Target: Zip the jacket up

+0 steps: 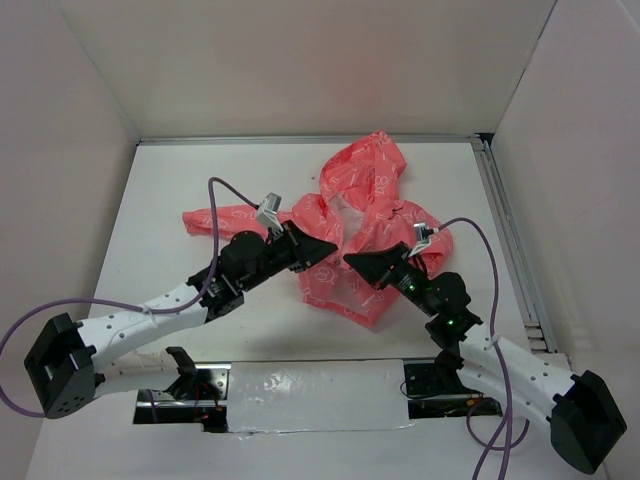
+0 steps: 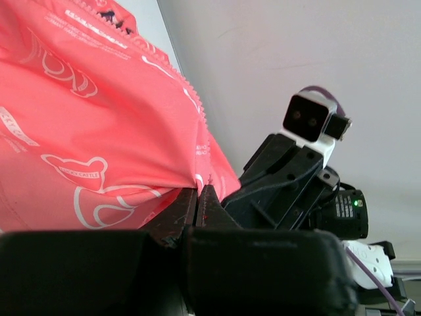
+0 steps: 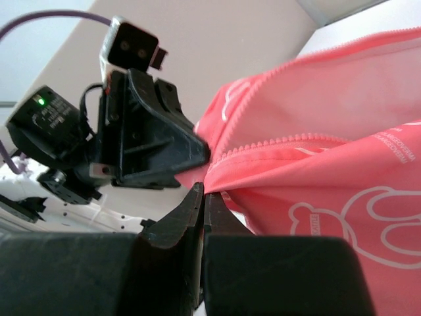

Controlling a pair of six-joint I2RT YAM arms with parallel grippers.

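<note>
The coral-pink jacket with white outline print lies crumpled on the white table, hood toward the back and one sleeve spread left. My left gripper is shut on a fold of its front fabric, and the fold sits pinched between the jaws of the left gripper beside a line of zipper teeth. My right gripper faces it a short way off, shut on the jacket's other front edge. In the right wrist view the right gripper pinches the jacket just below its zipper teeth.
White walls enclose the table on three sides. A metal rail runs along the right edge. A taped panel with openings lies between the arm bases. Purple cables loop above both arms.
</note>
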